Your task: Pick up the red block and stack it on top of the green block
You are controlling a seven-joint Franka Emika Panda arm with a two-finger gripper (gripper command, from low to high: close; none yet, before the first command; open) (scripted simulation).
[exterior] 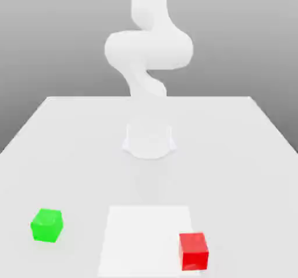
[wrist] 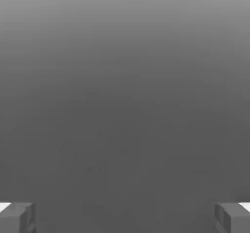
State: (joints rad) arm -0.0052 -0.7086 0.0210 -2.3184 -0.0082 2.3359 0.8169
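With its jaws spread wide and holding nothing, the gripper seems poised high for a descent, while the red block sits on the table, well apart from the green block, neither between the jaws.

The red block is a bright, plain red, and the green block a vivid, plain green. The worktop is pale grey-white with 1 whiter square patch. The arm is white; the tool's fingertips are grey.
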